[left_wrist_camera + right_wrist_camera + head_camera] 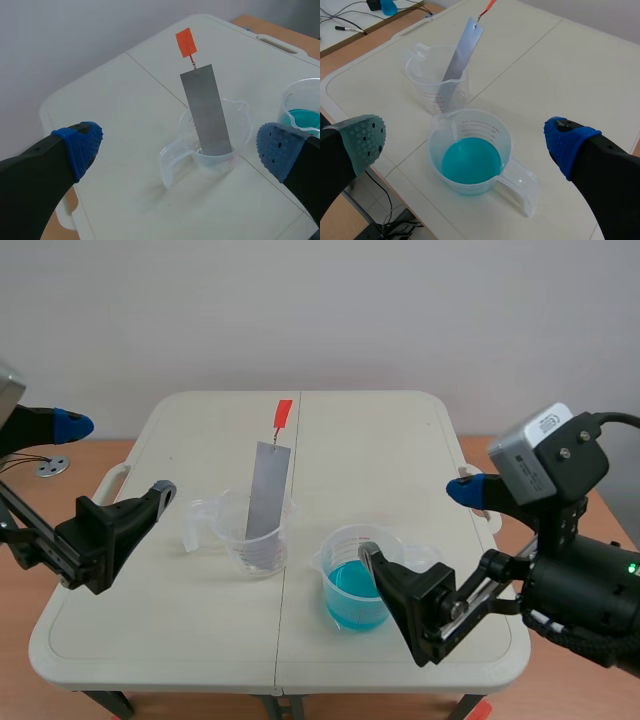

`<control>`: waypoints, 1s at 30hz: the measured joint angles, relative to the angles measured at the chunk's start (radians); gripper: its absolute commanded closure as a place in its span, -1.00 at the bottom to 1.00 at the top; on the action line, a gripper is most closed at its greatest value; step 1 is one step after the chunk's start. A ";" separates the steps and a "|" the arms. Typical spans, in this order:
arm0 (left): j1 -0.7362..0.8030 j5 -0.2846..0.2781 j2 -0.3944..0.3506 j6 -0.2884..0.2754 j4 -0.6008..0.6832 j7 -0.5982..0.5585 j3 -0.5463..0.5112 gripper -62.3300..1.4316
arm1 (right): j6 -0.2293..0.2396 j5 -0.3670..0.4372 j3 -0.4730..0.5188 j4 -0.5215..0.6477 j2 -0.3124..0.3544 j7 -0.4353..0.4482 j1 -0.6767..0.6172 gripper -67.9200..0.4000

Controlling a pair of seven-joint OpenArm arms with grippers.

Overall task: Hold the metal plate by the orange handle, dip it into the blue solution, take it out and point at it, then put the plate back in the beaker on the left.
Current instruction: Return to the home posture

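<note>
Over the table (400, 440), left gripper (115, 457) and right gripper (418, 524) are hanging spread wide, gripping nothing. The clear beaker (236, 542), blue beaker (352, 595) at its 4 o'clock, is holding the leaning plate (266, 490). Pinching the handle (283, 414) at the plate's 12 o'clock squarely, then lifting straight, is looking wisest.

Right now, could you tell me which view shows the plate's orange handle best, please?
The left wrist view: the orange handle shows whole and face-on above the metal plate. The scene view shows it smaller; the right wrist view catches only a thin strip of it.
</note>
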 measured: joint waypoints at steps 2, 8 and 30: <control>-0.010 0.001 0.000 0.025 0.000 -0.001 0.035 -1.00 | -0.009 -0.001 0.000 0.002 0.000 0.004 0.000 -0.95; -0.047 0.004 0.000 0.045 0.000 -0.001 0.093 -1.00 | -0.024 0.000 0.000 0.002 0.000 0.003 0.000 -0.95; -0.083 0.004 0.000 0.039 0.000 -0.027 0.094 -1.00 | -0.047 -0.001 0.000 0.002 0.000 0.002 0.000 -0.95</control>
